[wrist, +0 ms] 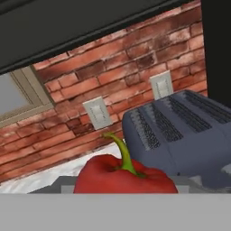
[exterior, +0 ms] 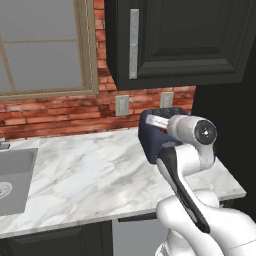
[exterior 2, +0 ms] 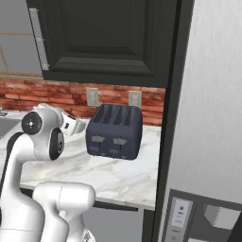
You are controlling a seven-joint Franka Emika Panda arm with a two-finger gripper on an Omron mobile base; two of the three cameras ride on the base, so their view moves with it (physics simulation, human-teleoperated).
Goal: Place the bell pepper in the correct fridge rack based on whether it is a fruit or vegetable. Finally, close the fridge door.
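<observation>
A red brick wall [exterior: 60, 115] backs a white, grey-veined marble tabletop [exterior: 90, 175], with dark panelled cabinets [exterior: 180, 40] hung above and a tan-framed window [exterior: 45, 50] to the left. Two pale outlet plates [exterior 2: 92, 97] sit in the brick just behind a toaster [exterior 2: 114, 131]. The toaster is a dark slate-blue box with rounded corners, four long slots on top and grey levers on its front face; it stands on the tabletop close to the wall. At the left edge of the left base view a grey sink basin [exterior: 15, 185] is sunk into the marble.

In the right base view a tall silver-grey fridge [exterior 2: 212, 118] rises at the right, its front carrying a dispenser panel [exterior 2: 198, 220] low down.

The bell pepper [wrist: 124, 176] shows in the hand view, right at the bottom of the picture, close to the camera and in front of the toaster. It is glossy red and lumpy, with a curved green stem [wrist: 121, 153] that rises from its top and bends toward the upper left of that view; its body lies broad, wider than tall as seen there. Pale grey blocks show just beside it on either side at the lower edge. The jaws appear to be holding the pepper: those blocks are the fingertips, closed in on it, though in both base views the arm's white links cover the hand.
</observation>
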